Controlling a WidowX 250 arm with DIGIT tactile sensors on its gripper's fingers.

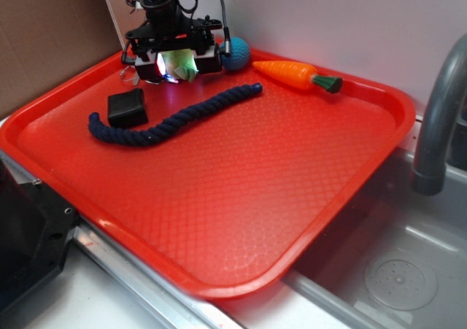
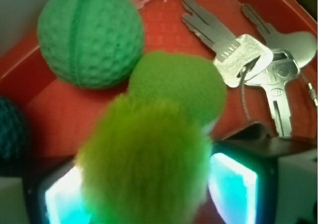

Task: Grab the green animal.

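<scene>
Currently, these lines describe what my two cameras show.

Gripper: my gripper [image 1: 177,63] sits at the far left corner of the red tray [image 1: 241,198], pointing down. Its two glowing pads [image 2: 232,184] press on either side of the green animal, so I am clamped on it.

Green animal: the green animal [image 2: 149,159] is a fuzzy yellow-green plush. From the wrist it fills the near middle of the picture, shaggy fur in front and a rounder, shorter-napped green part behind it. From the outside it shows as a pale green lump [image 1: 184,65] between my lit pads.

Green ball: a dimpled green ball [image 2: 90,34] lies on the tray at the upper left of the wrist picture, just beside the plush; whether they touch I cannot tell.

Dark teal ball: only the edge of a dark teal ball [image 2: 11,129] shows at the left border of the wrist picture.

Keys: three silver keys [image 2: 243,52] on a ring lie flat on the tray to the right of the plush.

Blue ball: a blue dimpled ball [image 1: 236,53] rests just right of my gripper by the far rim.

Carrot: an orange toy carrot [image 1: 294,74] with a green top lies right of the blue ball.

Rope: a dark blue rope [image 1: 175,117] curves across the tray nearer than my gripper.

Black block: a small black block [image 1: 127,108] sits by the rope's left end.

Sink: a metal sink [image 1: 408,263] and grey tap [image 1: 438,110] lie to the right of the tray.
</scene>
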